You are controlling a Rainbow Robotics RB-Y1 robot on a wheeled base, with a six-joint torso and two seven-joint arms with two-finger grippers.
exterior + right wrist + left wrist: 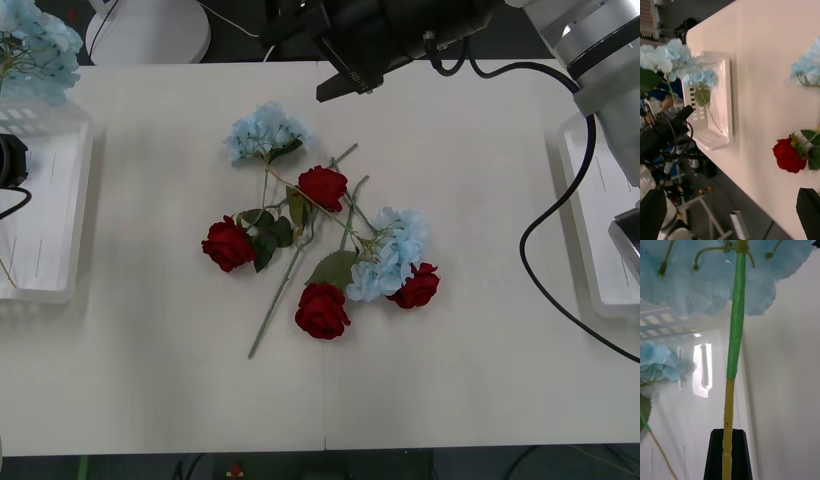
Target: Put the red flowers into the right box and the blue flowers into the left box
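White table [150, 380] spans most of my front frame, lit evenly, faint shadows. Dark floor [240, 30] strips along top and bottom edges. White round base [150, 35] at upper left, beyond table's far edge. In my right wrist frame, lower left: dim room under table edge, cluttered gear, cables [681, 150], grey floor.

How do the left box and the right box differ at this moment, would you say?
The left box already holds a blue flower, with another blue flower gripped by the left gripper above it; the right box shows no flowers. The left box is seen almost whole, the right box is partly covered by the right arm. Both are white tubs.
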